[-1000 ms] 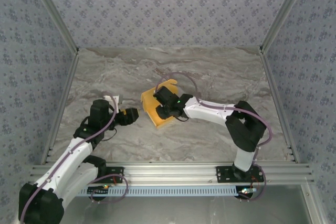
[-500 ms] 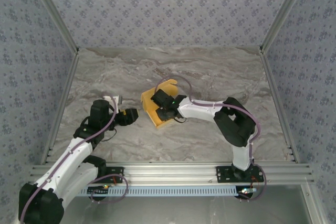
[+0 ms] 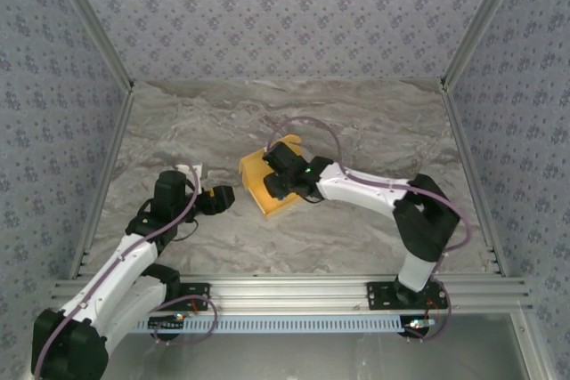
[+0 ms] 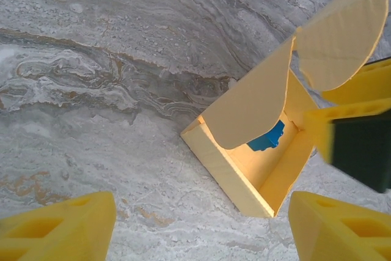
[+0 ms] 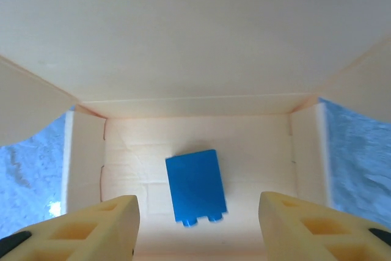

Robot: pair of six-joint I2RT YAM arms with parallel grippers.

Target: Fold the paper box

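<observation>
Swung back out to the right since half a second ago, the right arm's elbow sits wider, while the right gripper [image 3: 277,184] stays at the paper box [image 3: 252,177] in the middle of the table [image 3: 356,131]. From above its fingers are hard to read; the right wrist view shows them spread, gripping nothing, a blue block [image 5: 195,186] lying on the box floor beyond. The left gripper [image 3: 223,196] hangs just left of the box, fingers spread and empty

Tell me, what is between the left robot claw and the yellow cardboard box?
Just bare grey marbled tabletop. The left wrist view shows it separating the open left gripper from the yellow-orange cardboard box, and the top view shows the same gap.
</observation>
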